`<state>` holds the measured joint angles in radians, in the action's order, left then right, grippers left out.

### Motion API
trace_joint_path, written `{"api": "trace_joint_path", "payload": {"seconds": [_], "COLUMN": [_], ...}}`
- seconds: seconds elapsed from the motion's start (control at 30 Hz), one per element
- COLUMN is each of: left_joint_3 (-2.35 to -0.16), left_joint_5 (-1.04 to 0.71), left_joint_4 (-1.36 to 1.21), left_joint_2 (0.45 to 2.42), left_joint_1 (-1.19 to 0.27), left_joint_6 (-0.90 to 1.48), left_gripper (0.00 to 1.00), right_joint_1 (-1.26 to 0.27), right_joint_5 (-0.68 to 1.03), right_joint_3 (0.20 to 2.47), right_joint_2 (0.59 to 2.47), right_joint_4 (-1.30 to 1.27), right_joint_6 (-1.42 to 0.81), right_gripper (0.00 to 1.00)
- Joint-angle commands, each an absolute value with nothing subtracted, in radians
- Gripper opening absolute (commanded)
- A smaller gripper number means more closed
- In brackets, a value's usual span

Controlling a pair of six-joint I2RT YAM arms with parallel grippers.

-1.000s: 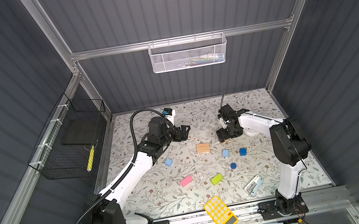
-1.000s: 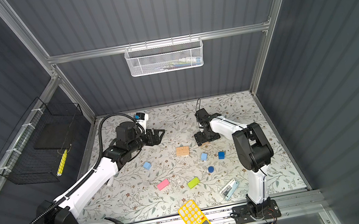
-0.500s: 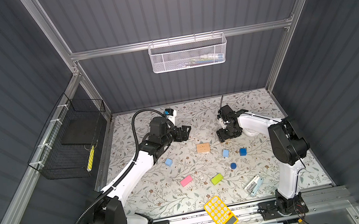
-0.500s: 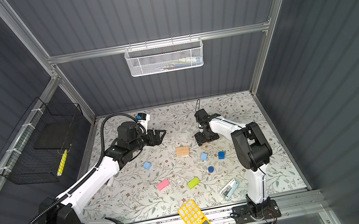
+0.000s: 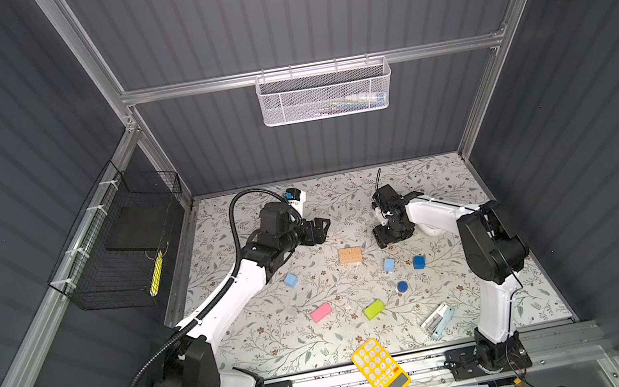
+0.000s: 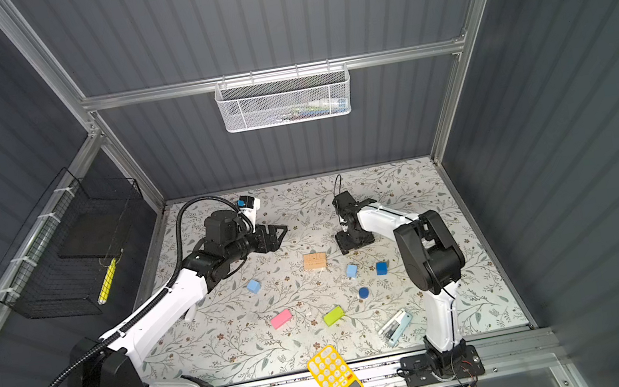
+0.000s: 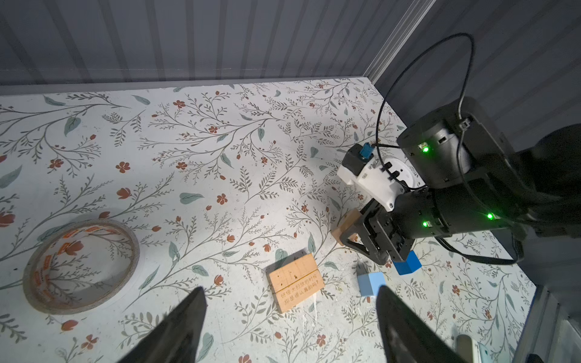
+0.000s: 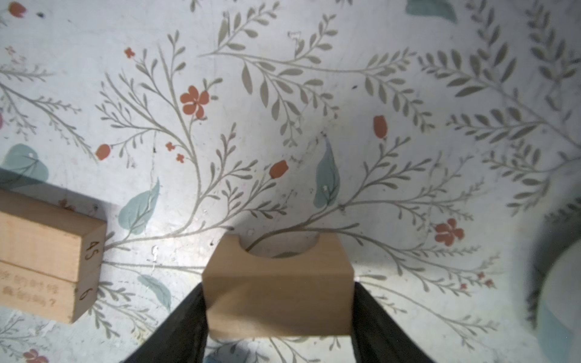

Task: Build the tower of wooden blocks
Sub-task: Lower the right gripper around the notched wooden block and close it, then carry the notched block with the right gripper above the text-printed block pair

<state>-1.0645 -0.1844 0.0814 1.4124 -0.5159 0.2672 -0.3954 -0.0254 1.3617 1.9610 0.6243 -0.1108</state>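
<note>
The right pincer [image 8: 279, 287] pinched a tan notched block [image 8: 276, 301], its fingers pressed against the block's two sides, close above the table [image 8: 314, 94]. Whether the block touched the table could not be told. Two tan bars [image 8: 44, 251] lay side by side near it, apart from it. The left pincer [image 7: 290, 292] hung spread wide, gripping nothing, with a light-blue cube [image 7: 371, 283] near one finger.

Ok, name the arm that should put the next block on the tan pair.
Right. The right claw straddles the notched tan block, lying beside the tan pair. The left claw hangs open and empty.
</note>
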Motion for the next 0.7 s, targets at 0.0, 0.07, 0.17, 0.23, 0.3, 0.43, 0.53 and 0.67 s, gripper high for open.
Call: {"api": "trace_joint_path", "payload": {"seconds": [0.0, 0.07, 0.17, 0.23, 0.3, 0.43, 0.53, 0.67], "left_joint_3": [-1.074, -1.074, -1.074, -1.073, -1.073, -1.069, -1.056, -1.032], "left_joint_5": [-0.201, -0.2, -0.202, -0.202, -0.202, -0.191, -0.17, -0.134], "left_joint_4": [0.077, 0.078, 0.077, 0.078, 0.078, 0.083, 0.077, 0.079], "left_joint_2": [1.42, 1.421, 1.421, 1.421, 1.421, 1.412, 1.393, 1.363], "left_joint_1": [-0.511, -0.511, -0.511, -0.511, -0.509, -0.509, -0.504, -0.488], "left_joint_6": [0.271, 0.269, 0.268, 0.266, 0.264, 0.26, 0.261, 0.261], "left_gripper": [0.85, 0.84, 0.84, 0.84, 0.84, 0.84, 0.84, 0.84], "right_joint_1": [-0.403, -0.405, -0.408, -0.409, -0.411, -0.414, -0.423, -0.446], "right_joint_5": [-0.038, -0.043, -0.054, -0.058, -0.061, -0.076, -0.076, -0.082], "right_joint_3": [1.384, 1.387, 1.392, 1.394, 1.4, 1.421, 1.425, 1.439], "right_joint_2": [1.984, 1.988, 1.991, 1.991, 1.99, 1.979, 1.95, 1.922], "right_joint_4": [0.632, 0.637, 0.641, 0.647, 0.656, 0.693, 0.712, 0.747], "right_joint_6": [-0.12, -0.12, -0.123, -0.129, -0.14, -0.192, -0.255, -0.316], "right_gripper": [0.65, 0.62, 0.56, 0.51, 0.47, 0.42, 0.4, 0.38]}}
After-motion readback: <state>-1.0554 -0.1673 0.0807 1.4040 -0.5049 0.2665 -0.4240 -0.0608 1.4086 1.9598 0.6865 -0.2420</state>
